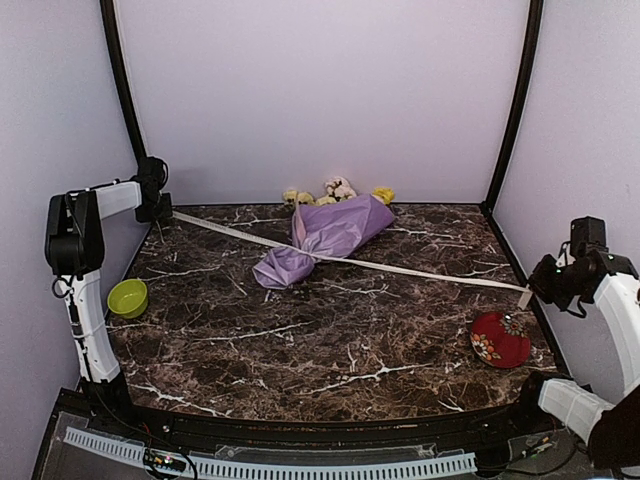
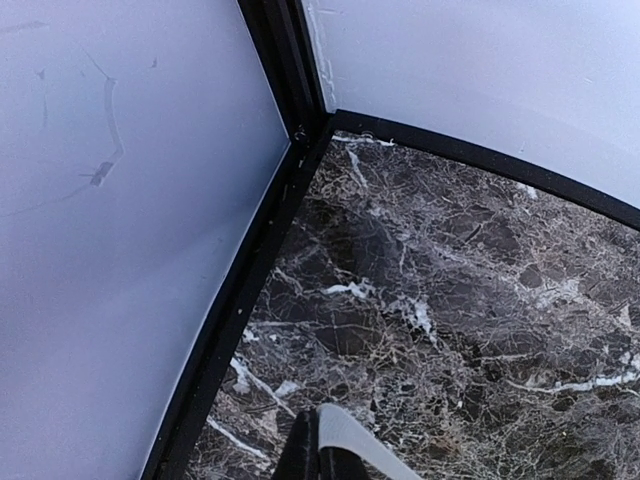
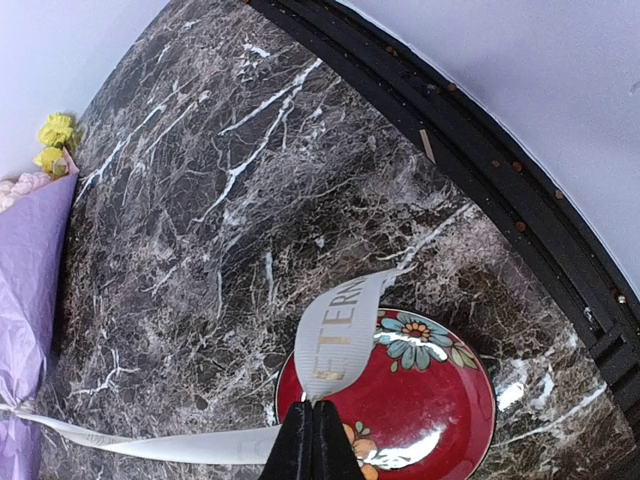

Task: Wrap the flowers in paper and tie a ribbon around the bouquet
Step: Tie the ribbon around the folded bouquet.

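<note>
The bouquet lies at the back middle of the table. Its lilac paper is rolled into a cone around the stems, and the yellow and pink flowers stick out at the far end. The cream ribbon is stretched taut across the table and passes over the cone's narrow part. My left gripper is at the far left corner, shut on one ribbon end. My right gripper is at the right edge, shut on the other end, which carries gold lettering. The paper and flowers show at the left of the right wrist view.
A green bowl sits at the left edge. A red flowered dish lies at the right, directly below my right gripper in the right wrist view. Pale walls and black frame posts close in the table.
</note>
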You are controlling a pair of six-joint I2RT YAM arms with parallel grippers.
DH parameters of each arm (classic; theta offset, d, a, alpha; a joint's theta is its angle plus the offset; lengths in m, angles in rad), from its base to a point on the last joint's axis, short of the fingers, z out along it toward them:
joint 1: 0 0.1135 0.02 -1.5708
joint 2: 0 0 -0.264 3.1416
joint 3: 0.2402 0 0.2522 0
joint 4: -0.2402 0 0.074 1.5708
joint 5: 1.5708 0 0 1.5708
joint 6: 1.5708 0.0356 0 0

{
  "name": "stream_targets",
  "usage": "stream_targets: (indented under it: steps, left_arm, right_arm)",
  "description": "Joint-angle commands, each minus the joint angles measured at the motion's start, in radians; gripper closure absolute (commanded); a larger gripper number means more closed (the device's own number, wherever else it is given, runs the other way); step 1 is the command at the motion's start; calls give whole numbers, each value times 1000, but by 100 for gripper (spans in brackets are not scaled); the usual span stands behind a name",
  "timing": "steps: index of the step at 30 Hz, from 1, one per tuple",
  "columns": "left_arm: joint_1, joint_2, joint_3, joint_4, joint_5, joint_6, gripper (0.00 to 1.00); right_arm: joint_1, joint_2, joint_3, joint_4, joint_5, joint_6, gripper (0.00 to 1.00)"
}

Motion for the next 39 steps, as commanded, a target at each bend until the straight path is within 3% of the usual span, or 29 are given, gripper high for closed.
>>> stream_targets:
  steps: [1, 11, 15, 19, 23, 30, 39]
  left_arm:
    - [39, 0, -15, 10, -8, -12, 100]
    - [81, -11, -53, -23, 0, -13, 100]
    - [48, -114, -177, 18, 54, -42, 100]
    - [-81, -259, -424, 194, 82, -2, 100]
    - [-214, -336, -534, 191, 86, -18, 100]
    - [-333, -621, -780, 212, 105, -144, 100]
    - [-621, -959, -921, 140, 144, -93, 100]
  right_arm:
    - [-40, -20, -19, 40, 84, 27, 100]
    - [-55, -14, -32, 52, 77, 26, 100]
    - [-52, -4, -15, 81, 39, -10, 100]
    - [-31, 24, -4, 157, -106, -48, 100]
    - [2, 72, 27, 215, -232, -75, 100]
    - [63, 115, 173, 163, -148, -109, 100]
    - [65, 133, 279, 197, -169, -125, 100]
